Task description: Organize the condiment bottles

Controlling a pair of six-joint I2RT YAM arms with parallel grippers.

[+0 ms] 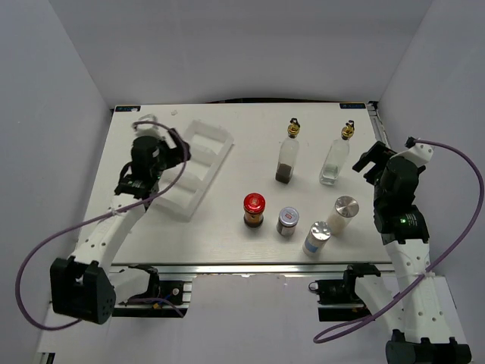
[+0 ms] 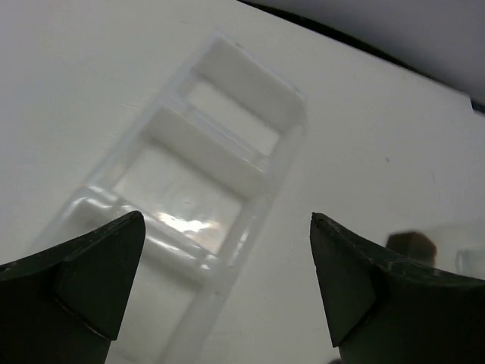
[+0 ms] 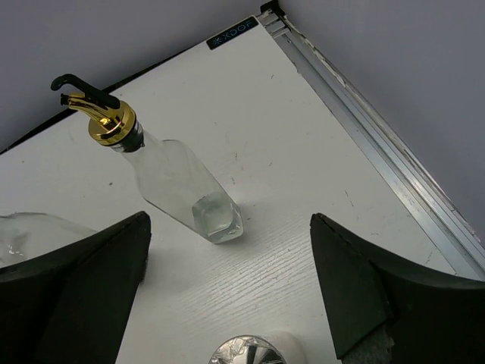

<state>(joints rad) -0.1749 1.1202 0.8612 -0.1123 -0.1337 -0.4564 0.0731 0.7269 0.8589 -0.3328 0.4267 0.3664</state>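
Starting from scratch: nothing sorted yet

All six bottles stand loose on the desk [image 1: 220, 243]. The dark bottle [image 1: 288, 155] and clear bottle [image 1: 336, 158] are toward one o'clock. The red-capped jar [image 1: 254, 211], silver-lidded jar [image 1: 288, 221] and shakers [image 1: 342, 211] [image 1: 317, 237] are toward five. The tray [image 1: 198, 163] at ten holds nothing. Your left gripper [image 1: 182, 148] and right gripper [image 1: 367, 161] are both released and empty.

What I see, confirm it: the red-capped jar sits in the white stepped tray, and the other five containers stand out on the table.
Wrong: the red-capped jar stands on the white table too, right of the empty white stepped plastic tray, per the top external view.
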